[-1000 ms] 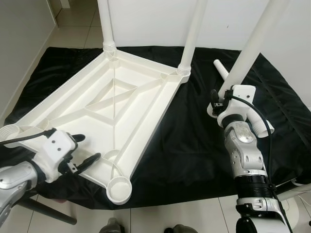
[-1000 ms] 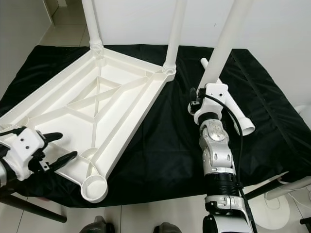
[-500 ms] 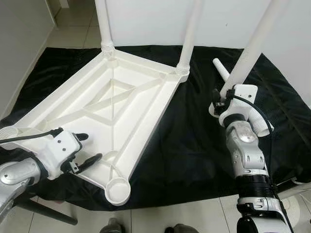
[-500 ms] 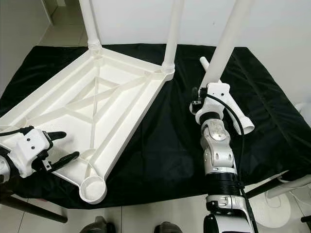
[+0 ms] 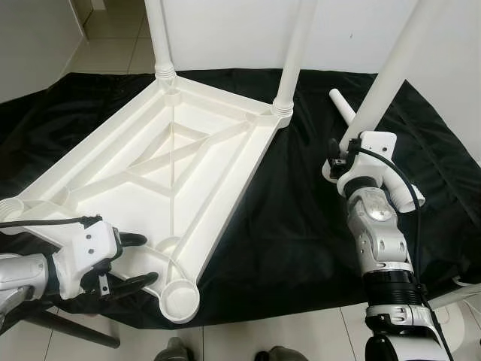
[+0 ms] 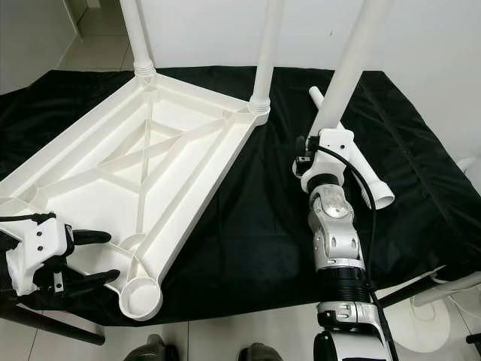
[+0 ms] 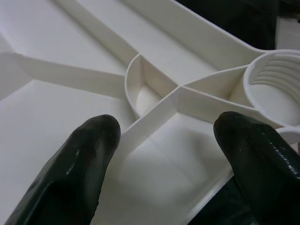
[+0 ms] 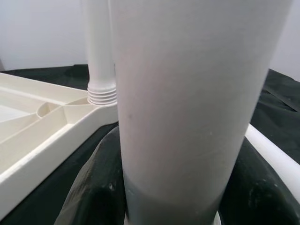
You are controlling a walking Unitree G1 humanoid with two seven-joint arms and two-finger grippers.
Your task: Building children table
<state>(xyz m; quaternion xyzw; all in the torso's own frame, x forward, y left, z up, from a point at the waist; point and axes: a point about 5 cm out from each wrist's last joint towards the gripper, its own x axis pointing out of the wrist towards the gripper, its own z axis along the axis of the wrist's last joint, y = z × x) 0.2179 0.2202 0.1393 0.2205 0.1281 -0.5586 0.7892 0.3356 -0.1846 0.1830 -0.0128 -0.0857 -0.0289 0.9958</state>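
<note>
a black cloth (image 5: 301, 226) covers the counter, creased and faintly glossy under even light. beyond it, a plain white wall (image 5: 225, 34) rises. pale floor tiles (image 5: 113, 37) run off into the far corner, beside another white wall (image 5: 34, 60), and more pale floor (image 5: 301, 338) shows along the near edge.

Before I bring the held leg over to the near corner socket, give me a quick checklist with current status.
1. Right gripper shut on the held leg: ok.
2. Near corner socket open, nothing in it: ok.
3. Left gripper open at the tabletop near that socket, not clamped on it: not ok if the top needs steadying.
4. Two legs already standing in the far sockets: ok.
5. Spare leg lying on the black cloth behind the right gripper, could be knocked: cannot tell.
</note>
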